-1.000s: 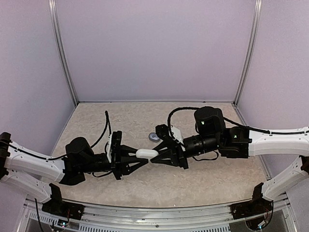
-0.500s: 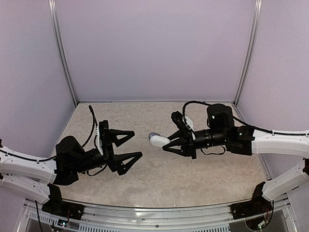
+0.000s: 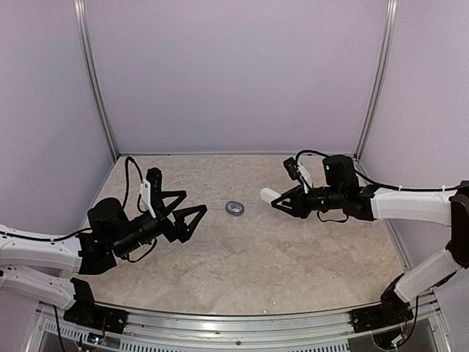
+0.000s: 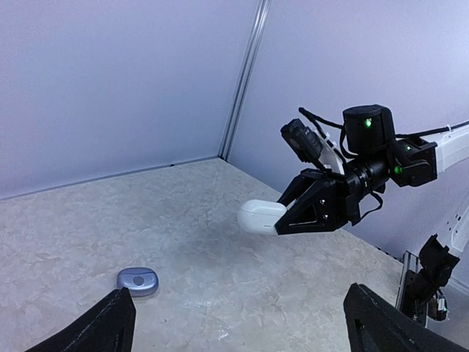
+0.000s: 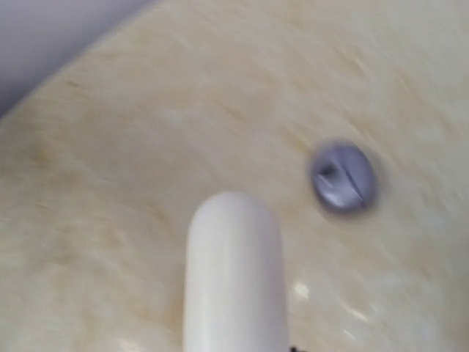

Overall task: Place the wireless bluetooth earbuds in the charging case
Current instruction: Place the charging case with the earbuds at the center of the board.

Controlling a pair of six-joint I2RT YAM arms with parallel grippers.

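The right jaws are clamped on one end of the white charging case [image 3: 270, 195], which sticks straight out past their tips, rounded end forward, lifted clear of the tabletop [image 3: 293, 257]. The left jaws stand wide apart with nothing between them, facing the right jaws from well apart. A grey pebble-shaped case [image 3: 235, 208] lies closed on the tabletop between the two sets of jaws, just ahead of the left ones and below the white case's free end.
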